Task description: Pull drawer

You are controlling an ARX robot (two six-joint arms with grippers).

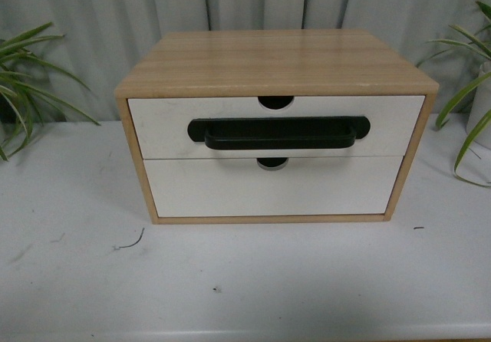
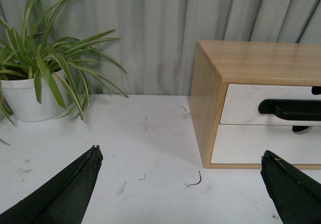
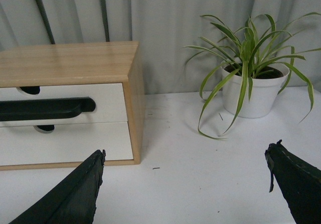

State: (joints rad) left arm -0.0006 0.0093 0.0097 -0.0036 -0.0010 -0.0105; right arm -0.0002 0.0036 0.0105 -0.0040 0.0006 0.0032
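A light wood cabinet stands on the white table. Its upper drawer has a white front, a long black bar handle and a half-round notch in the top edge; it sits closed, flush with the cabinet. Neither arm shows in the front view. My left gripper is open over the table left of the cabinet, well short of the drawer and its handle. My right gripper is open to the right of the cabinet, with the handle off to one side.
Below the drawer is a plain white drawer front without a handle. Potted spider plants stand on both sides: one on the left and one on the right. A grey pleated curtain hangs behind. A small curled wire lies on the table.
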